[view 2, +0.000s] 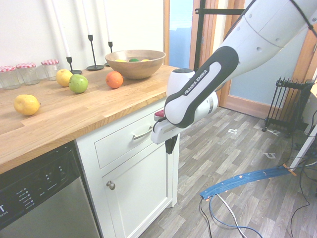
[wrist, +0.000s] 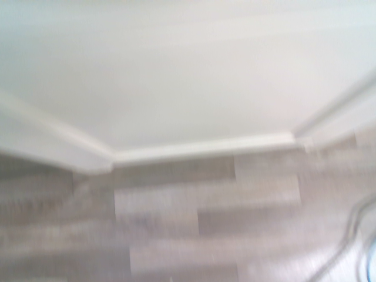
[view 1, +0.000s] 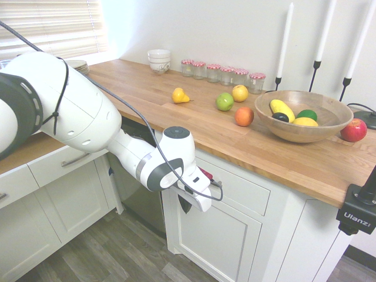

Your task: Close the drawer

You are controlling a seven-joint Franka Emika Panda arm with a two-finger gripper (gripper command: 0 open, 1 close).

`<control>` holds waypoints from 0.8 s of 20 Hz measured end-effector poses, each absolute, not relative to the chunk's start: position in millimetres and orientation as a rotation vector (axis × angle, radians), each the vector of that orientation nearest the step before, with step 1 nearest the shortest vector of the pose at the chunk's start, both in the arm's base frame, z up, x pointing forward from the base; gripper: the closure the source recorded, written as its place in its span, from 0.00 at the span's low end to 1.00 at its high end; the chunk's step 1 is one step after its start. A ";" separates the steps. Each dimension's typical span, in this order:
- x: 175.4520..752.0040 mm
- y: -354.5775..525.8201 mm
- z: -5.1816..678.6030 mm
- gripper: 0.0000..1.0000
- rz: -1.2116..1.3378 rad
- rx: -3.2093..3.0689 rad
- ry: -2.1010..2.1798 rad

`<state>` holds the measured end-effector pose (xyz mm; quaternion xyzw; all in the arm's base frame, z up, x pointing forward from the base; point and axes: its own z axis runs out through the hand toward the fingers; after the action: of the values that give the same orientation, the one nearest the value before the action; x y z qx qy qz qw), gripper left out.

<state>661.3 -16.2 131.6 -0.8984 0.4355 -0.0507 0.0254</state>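
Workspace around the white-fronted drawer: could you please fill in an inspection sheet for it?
Surface: wooden countertop, bearing fruit and household items.
Job's things: drawer looks closed, its front about flush with the cabinet; bar handle attached.
Clutter: wooden bowl with fruit in it; orange and green apple loose; lidded jars by the wall.
Grippers: hand shut, near the cabinet front; contact can't be told.
Cables: some on the floor, beside a blue strip.
Surroundings: dishwasher beside the cabinet; grey plank floor.
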 end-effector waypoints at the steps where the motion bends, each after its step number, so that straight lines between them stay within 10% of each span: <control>1: 652.4 -19.8 140.9 1.00 -0.147 -2.780 1.349; 10: 551.1 -50.3 243.7 1.00 -0.115 -2.781 1.320; 11: 540.1 -50.2 249.4 0.00 -0.114 -2.782 1.317; 16: 523.1 -47.5 260.3 0.00 -0.116 -2.788 1.300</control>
<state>523.1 -47.5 260.3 -0.9052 0.4221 -0.0378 0.0317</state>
